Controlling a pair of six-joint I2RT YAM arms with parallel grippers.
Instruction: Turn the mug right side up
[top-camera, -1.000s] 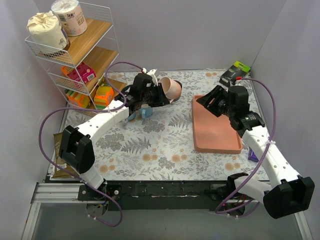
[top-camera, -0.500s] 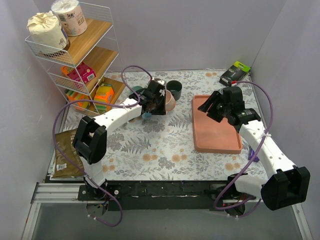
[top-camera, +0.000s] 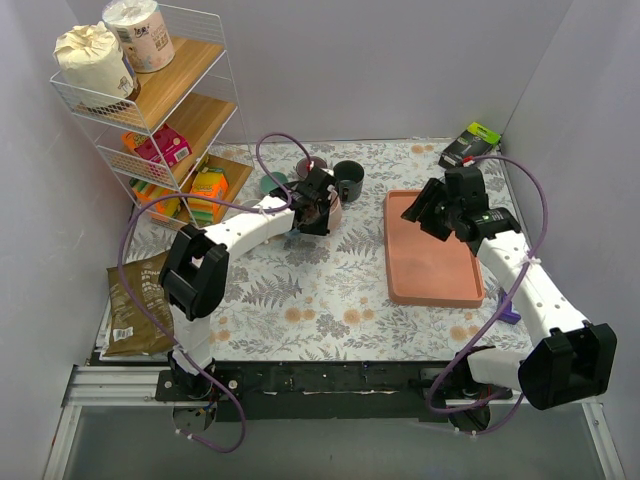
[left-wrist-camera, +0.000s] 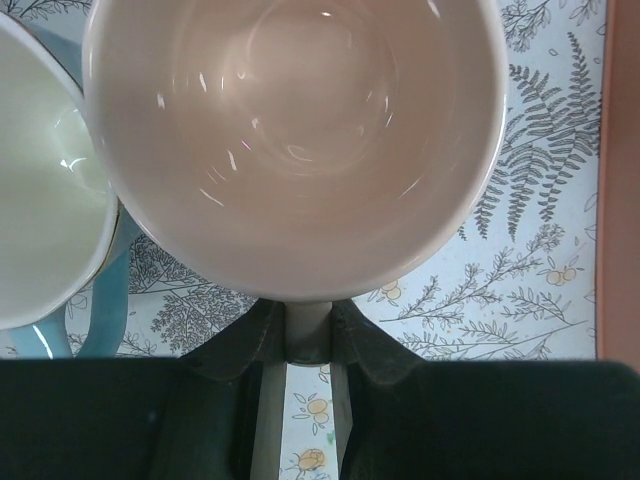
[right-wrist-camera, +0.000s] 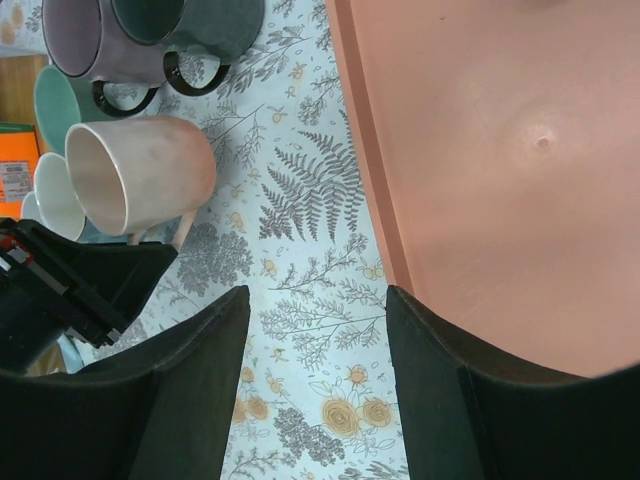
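- Pinching the pink mug (left-wrist-camera: 290, 140) by its handle with the left gripper (left-wrist-camera: 308, 335), fingers pressed tight on it.
- Holding it at 12 o'clock of the mat's (top-camera: 300, 290) middle, mouth up; probably nearly righted, though base contact cannot be told.
- Could knock the pale blue mug (left-wrist-camera: 40, 200) crowding in at 9 o'clock while lowering.
- Could topple on release if let go tilted.
- Hovering with the right gripper (right-wrist-camera: 315, 330) spread wide, empty, at the tray (right-wrist-camera: 480, 200) edge.

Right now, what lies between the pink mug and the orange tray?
Nothing but bare fern-printed cloth; the right wrist view shows it between the pink mug and the tray.
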